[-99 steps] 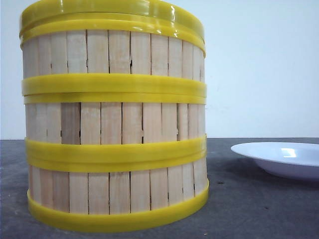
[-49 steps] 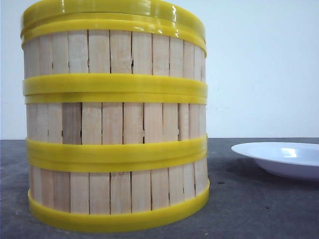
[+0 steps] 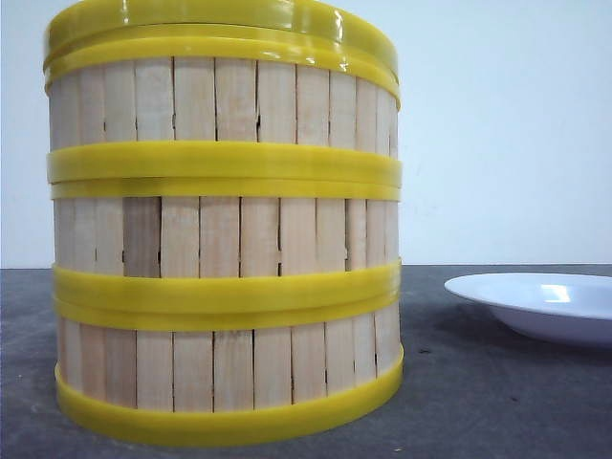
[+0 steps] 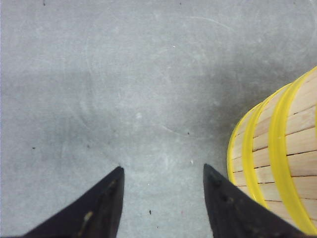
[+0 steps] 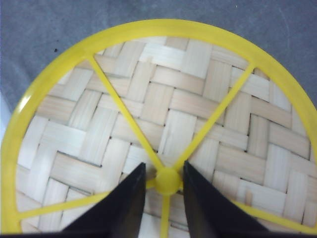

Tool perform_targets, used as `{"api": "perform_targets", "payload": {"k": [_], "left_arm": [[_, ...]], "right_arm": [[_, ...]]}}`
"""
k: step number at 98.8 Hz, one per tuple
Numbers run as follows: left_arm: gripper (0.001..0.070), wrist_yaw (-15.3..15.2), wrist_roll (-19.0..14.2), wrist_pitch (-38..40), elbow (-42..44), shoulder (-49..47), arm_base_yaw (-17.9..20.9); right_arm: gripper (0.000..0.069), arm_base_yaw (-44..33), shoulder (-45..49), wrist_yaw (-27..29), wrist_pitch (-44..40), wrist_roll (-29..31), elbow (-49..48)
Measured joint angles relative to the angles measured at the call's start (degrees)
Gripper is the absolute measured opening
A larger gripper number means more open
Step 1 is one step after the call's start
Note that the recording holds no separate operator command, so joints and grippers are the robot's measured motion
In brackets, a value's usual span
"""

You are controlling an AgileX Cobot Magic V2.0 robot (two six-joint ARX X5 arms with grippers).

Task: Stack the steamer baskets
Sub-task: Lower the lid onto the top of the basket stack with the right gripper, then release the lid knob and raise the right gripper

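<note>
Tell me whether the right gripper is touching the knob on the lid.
Touching. In the right wrist view the right gripper has a finger pressed against each side of the yellow knob at the centre of the woven lid, no gap showing.

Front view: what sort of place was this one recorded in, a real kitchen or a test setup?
Most likely a lab tabletop, not a kitchen. The stacked steamer baskets, lid on top, and a white plate stand on a bare grey table before a blank white wall; no stove or sink shows.
</note>
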Motion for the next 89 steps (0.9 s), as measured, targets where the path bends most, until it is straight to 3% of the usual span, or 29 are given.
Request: {"api": "perform_targets", "payload": {"k": [30,48,56,89], "left_arm": [[0.0299,0.0,0.0,0.0,0.0,0.0,0.0],[0.0299,0.0,0.0,0.0,0.0,0.0,0.0],[0.0299,0.0,0.0,0.1,0.0,0.0,0.0],[0.0299,0.0,0.0,0.1,0.0,0.0,0.0]], "right_arm": [[0.0151,0.0,0.0,0.0,-0.2,0.0,0.0],[0.0393,0.0,-0.1,0.0,-0.9,0.0,0.0],[0.0456,0.0,-0.1,0.0,-0.9,0.0,0.0],[0.0481,-3.8,-10.0,6.7,3.0,0.0,-0.6]]}}
